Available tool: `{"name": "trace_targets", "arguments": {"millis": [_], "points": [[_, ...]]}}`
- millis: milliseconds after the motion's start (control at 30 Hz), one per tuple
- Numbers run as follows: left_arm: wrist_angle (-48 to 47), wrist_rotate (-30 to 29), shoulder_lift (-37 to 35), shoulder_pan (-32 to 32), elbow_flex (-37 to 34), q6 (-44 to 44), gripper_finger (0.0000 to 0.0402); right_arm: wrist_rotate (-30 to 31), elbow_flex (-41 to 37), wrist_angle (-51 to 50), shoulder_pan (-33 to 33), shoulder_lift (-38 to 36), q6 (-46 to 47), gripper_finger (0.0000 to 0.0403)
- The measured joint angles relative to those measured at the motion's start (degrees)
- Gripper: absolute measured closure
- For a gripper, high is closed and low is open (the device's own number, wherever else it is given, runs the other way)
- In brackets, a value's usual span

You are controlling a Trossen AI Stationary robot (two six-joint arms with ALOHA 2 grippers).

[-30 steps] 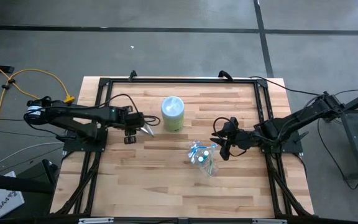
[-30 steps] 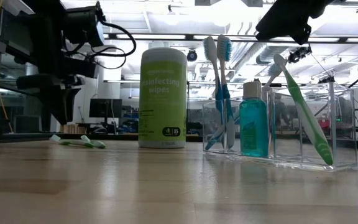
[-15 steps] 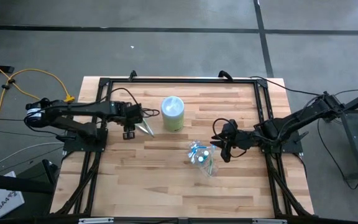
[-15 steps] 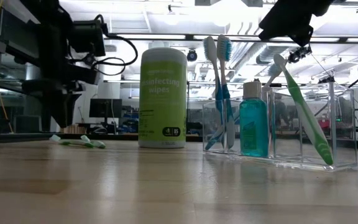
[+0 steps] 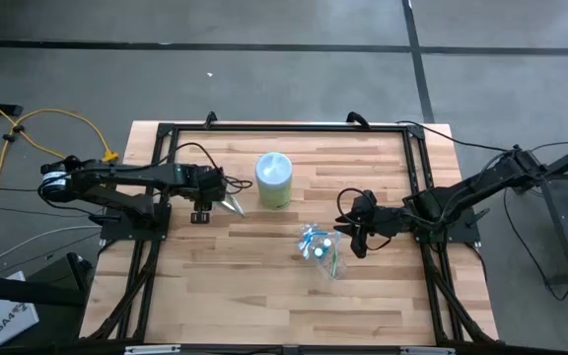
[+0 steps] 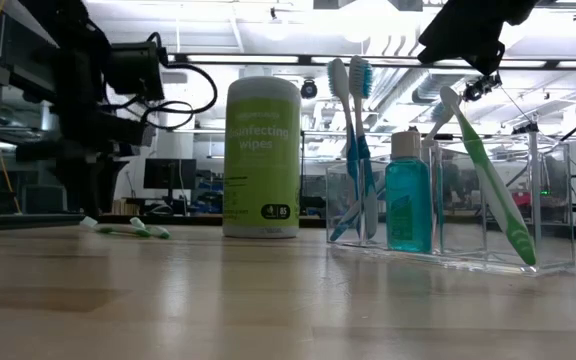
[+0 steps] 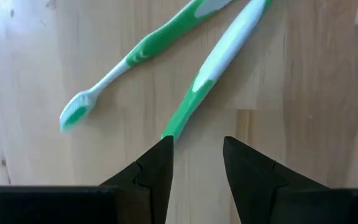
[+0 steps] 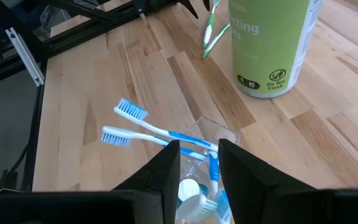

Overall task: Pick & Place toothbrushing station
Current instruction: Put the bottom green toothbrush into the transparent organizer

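The left gripper (image 7: 196,163) hovered over two green-white toothbrushes (image 7: 211,62) beside the wipes canister (image 5: 273,179), jaws apart and empty. The right gripper (image 8: 199,168), jaws apart, hung over the clear container (image 5: 321,250). Crossed handles risked a double pickup.

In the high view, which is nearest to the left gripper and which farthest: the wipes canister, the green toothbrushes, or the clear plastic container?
1. Green toothbrushes, right at the left gripper.
2. Wipes canister, just beyond them, mid-table.
3. Clear plastic container, farthest, by the right gripper.
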Motion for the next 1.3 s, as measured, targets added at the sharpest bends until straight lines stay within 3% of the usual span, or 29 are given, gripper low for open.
{"name": "trace_targets", "arguments": {"millis": [433, 833, 1300], "points": [[9.0, -2.6, 0.0, -0.6, -2.5, 6.1, 0.0269, 0.0, 0.0, 0.0, 0.0, 0.0, -0.4, 0.0302], [8.6, 1.8, 0.4, 1.7, -2.5, 6.6, 0.0298, -2.4, 0.0, 0.0, 0.0, 0.0, -0.4, 0.0302], [9.2, 4.1, 13.3, 5.6, -2.1, 10.2, 0.0301, -2.7, 0.0, 0.0, 0.0, 0.0, -0.4, 0.0302]]}}
